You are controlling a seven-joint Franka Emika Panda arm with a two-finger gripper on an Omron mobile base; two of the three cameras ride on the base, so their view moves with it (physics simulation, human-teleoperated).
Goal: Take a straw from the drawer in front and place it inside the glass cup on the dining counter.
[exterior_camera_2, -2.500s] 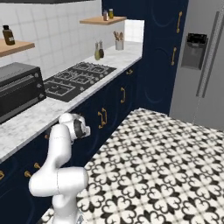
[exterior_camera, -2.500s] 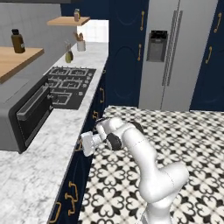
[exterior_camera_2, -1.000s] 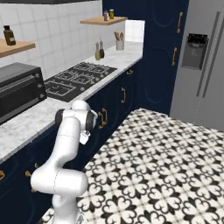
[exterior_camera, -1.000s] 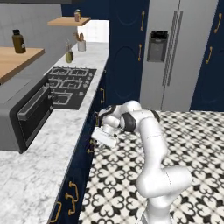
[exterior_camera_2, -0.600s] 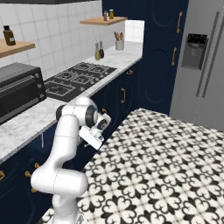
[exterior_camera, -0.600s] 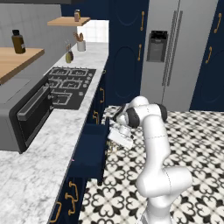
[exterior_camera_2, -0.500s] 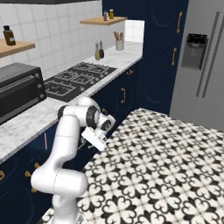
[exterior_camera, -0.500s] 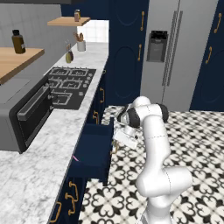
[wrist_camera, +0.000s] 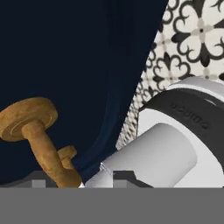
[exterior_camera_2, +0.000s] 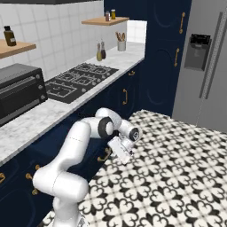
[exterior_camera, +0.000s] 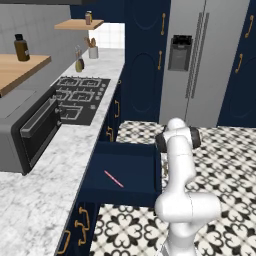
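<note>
Nearest the base, at 7 o'clock in the left base view, the drawer (exterior_camera: 127,172) stands pulled out from the navy cabinets under the marbled worktop (exterior_camera: 45,180). Its dark blue inside holds 1 item: the straw (exterior_camera: 114,178), lying flat and slanted, near the middle of the drawer floor, apart from all 4 walls.

At 3 o'clock of the drawer, the gripper (exterior_camera_2: 120,153) sits at the drawer front, low beside the patterned floor (exterior_camera_2: 177,168). Hand view: gold handle (wrist_camera: 41,140) at 8 o'clock, very close, its stem reaching down to the fingertips (wrist_camera: 124,176). Whether the fingers are apart or closed on the handle cannot be told.

Farther off, at 11 o'clock, the black hob (exterior_camera: 80,97) lies in the worktop.
</note>
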